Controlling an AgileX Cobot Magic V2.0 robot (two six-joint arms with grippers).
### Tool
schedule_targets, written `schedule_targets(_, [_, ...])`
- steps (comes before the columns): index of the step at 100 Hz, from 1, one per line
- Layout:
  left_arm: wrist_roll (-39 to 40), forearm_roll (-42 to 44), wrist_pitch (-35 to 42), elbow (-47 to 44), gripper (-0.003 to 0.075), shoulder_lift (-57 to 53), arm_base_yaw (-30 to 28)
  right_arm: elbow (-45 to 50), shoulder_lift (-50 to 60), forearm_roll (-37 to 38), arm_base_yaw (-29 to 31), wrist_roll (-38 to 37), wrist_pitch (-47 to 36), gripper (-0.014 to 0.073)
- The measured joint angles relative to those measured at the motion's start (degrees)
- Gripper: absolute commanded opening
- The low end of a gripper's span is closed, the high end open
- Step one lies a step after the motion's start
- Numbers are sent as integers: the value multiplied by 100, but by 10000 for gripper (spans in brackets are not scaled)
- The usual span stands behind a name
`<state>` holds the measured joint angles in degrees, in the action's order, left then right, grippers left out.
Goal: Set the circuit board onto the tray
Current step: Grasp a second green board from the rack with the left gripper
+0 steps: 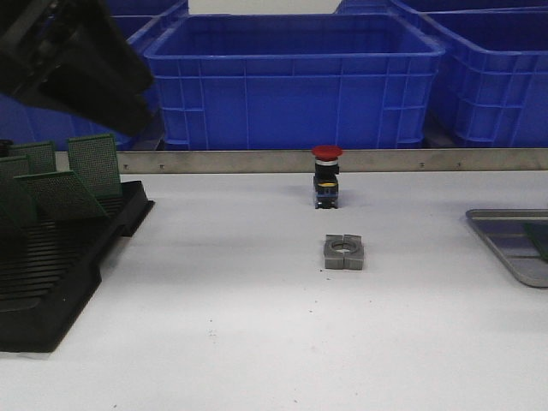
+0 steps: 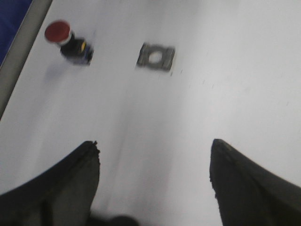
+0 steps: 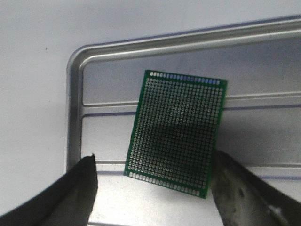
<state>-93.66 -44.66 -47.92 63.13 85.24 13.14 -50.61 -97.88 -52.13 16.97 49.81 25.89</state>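
Observation:
A green perforated circuit board (image 3: 176, 132) lies on the silver-grey ribbed tray (image 3: 77, 117), near one rounded corner. My right gripper (image 3: 154, 157) is open above it, its fingers either side of the board's near end; one corner of the board is close to one finger (image 3: 240, 193). In the front view the tray (image 1: 505, 244) sits at the right edge of the table, with a sliver of the green board (image 1: 539, 240); the right gripper is out of that view. My left gripper (image 2: 154, 142) is open and empty over bare white table; its arm (image 1: 68, 60) shows at the top left.
A black slotted rack (image 1: 51, 274) with several green boards (image 1: 94, 163) stands at the left. A red-capped push button (image 1: 326, 175) and a grey metal block with a hole (image 1: 344, 252) sit mid-table. Blue bins (image 1: 291, 81) line the back.

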Motion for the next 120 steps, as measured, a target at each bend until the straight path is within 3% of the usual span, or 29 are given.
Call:
schedule_targets(29, [588,2309,407,0,463,167,-580,0,0,0,0,0,0,569])
schedule_targets(64, [786,2191,1319,0,445,1139,-631,0,0,0,0,0,51,569])
schedule_targets(76, [786,2034,1509,0,343,1231,-631,0,0,0,0,0,51,569])
schedule_targets(97, [786,1952,1522,0,-18,1323,-631,0,0,0,0,0,88,569])
schedule_targets(120, [773,1946,1566,46,-17,1239,-631,0,11,0,0,56,184,569])
